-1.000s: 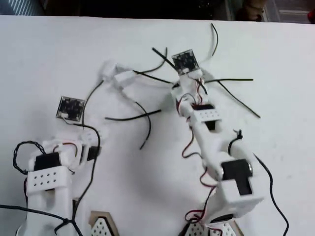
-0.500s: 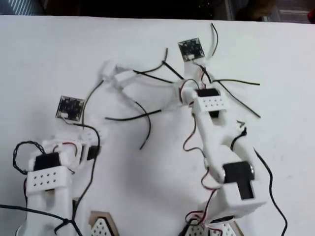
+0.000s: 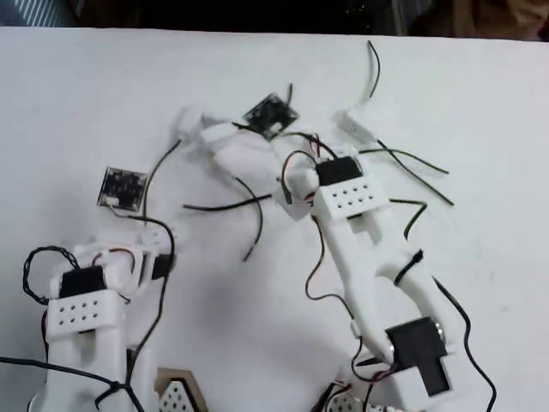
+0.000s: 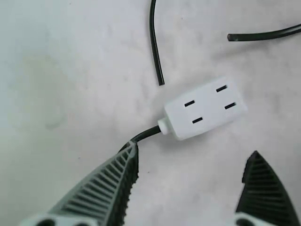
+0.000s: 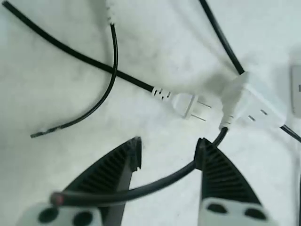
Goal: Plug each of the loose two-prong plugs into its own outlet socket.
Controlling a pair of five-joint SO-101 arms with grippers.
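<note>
A white outlet block point(image 4: 204, 114) with two pairs of slots lies on the table on a black cord, just beyond my open left gripper point(image 4: 194, 150), which holds nothing. Under my right gripper point(image 5: 168, 143) a white two-prong plug point(image 5: 188, 104) on a black cord points its prongs at a second white outlet block point(image 5: 254, 108), a small gap apart. That block's black cord point(image 5: 155, 183) runs loosely across between the open right fingers. From above, the right arm point(image 3: 347, 202) stretches toward the back left and the left arm point(image 3: 86, 300) sits at the front left.
The white table point(image 3: 77, 94) carries several loose black cord pieces, such as one in the middle point(image 3: 232, 204) and one at the back point(image 3: 373, 60). Another white outlet block lies at the back right of the right arm.
The right arm has swung left from the back centre toward the white pieces at the back left, uncovering a white outlet block at the back right. The left arm has stayed put.
</note>
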